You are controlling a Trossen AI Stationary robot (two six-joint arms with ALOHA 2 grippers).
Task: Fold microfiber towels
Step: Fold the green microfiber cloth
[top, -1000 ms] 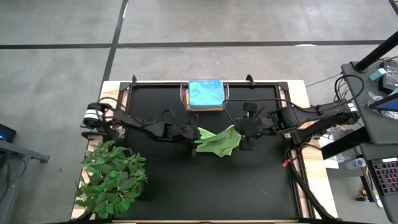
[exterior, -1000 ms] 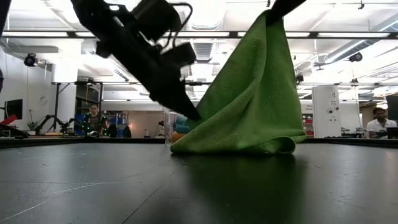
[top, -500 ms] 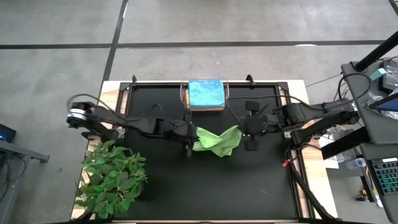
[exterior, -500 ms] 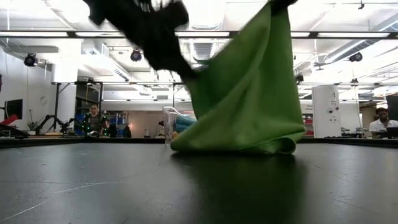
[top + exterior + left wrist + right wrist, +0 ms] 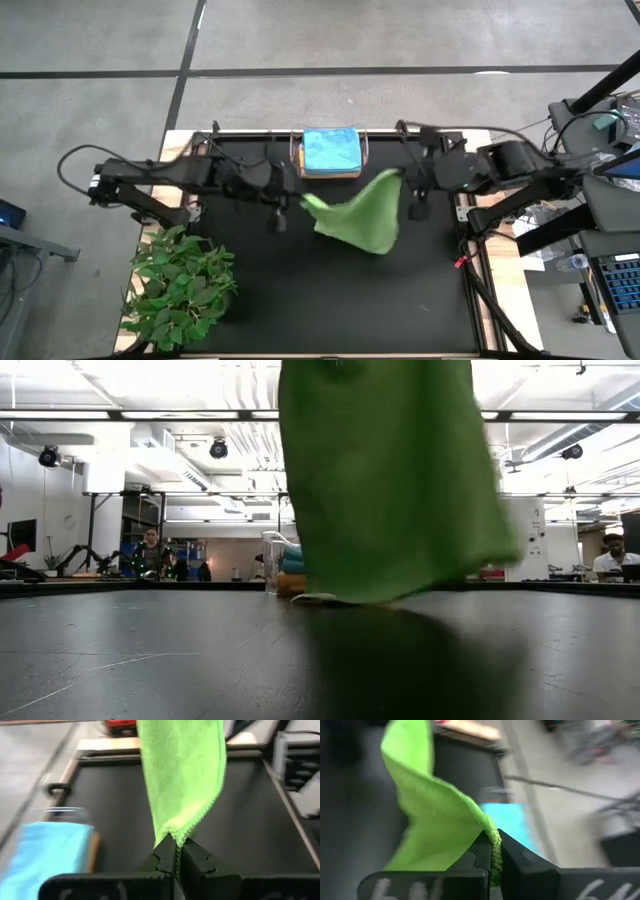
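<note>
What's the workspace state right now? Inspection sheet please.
Surface: black table mat, bare in front.
Job's things: lime green towel hanging spread between both arms, lower edge at the mat; light blue towel on top of the stack in the clear bin at the far edge.
Clutter: leafy plant at the front left corner.
Grippers: left tool shut on a towel corner; right tool shut on another corner.
Cables: looped along both arms.
Surroundings: people seated far behind.
</note>
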